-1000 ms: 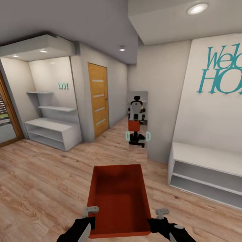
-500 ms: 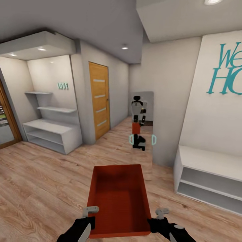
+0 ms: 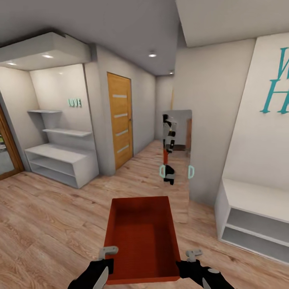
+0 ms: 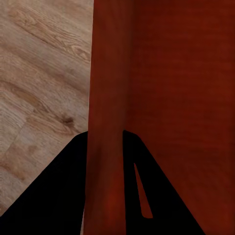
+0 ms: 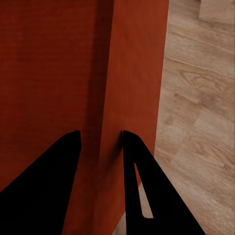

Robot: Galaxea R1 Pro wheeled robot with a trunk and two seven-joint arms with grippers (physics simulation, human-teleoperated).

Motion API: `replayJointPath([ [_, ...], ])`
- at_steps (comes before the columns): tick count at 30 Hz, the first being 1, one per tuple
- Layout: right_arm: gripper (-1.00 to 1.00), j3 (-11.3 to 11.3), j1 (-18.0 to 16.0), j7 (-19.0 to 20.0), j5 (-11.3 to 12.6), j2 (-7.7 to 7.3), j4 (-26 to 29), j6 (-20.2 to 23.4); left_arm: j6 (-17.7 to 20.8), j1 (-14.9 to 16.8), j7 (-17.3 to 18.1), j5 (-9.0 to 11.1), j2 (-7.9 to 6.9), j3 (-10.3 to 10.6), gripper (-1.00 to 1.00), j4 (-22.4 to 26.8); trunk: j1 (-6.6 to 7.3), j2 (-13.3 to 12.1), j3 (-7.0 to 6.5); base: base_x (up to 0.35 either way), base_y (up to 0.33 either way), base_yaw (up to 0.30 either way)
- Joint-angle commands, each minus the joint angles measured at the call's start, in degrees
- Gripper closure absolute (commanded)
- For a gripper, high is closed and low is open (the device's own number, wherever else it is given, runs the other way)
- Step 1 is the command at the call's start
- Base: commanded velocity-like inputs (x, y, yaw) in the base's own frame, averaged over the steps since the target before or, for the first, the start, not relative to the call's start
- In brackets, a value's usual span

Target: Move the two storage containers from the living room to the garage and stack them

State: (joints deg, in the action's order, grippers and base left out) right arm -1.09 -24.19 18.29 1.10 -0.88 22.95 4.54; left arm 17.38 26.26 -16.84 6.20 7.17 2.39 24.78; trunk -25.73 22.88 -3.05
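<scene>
One orange-red open-topped storage container (image 3: 140, 235) hangs low in front of me over light wood planks, empty inside. My left gripper (image 3: 106, 260) is shut on its left wall near the close corner. The left wrist view has the black fingers (image 4: 58, 196) astride that wall (image 4: 105, 98). My right gripper (image 3: 192, 260) is shut on the right wall, whose edge (image 5: 107, 73) runs between the fingers (image 5: 142, 186) in the right wrist view. The other container and the garage are out of view.
A hallway opens ahead past an orange wooden door (image 3: 120, 120). White shelving (image 3: 60, 158) stands at the left and a low white bench shelf (image 3: 253, 216) at the right. A tall mirror (image 3: 176, 160) on the wall corner reflects me.
The whole picture has shifted as I travel: the mirror, the bench and the teal lettering have slid rightward and more hallway shows. The container and both grippers keep their place.
</scene>
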Motion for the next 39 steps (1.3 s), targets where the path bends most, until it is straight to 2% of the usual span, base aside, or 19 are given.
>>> replayJointPath([
  [1,1.0,0.3,0.02,1.14,0.22,-0.1,-0.01,0.47,-0.24,0.02,0.67,1.03,-2.86,-1.6,1.0,2.29,-0.05,0.04,0.03,0.325,0.149,0.0],
  [39,1.0,0.3,0.02,1.14,0.18,-0.09,-0.01,0.47,-0.24,0.02,0.67,1.09,-2.86,-1.69,1.0,2.29,-0.05,0.04,0.03,0.317,0.173,0.0],
])
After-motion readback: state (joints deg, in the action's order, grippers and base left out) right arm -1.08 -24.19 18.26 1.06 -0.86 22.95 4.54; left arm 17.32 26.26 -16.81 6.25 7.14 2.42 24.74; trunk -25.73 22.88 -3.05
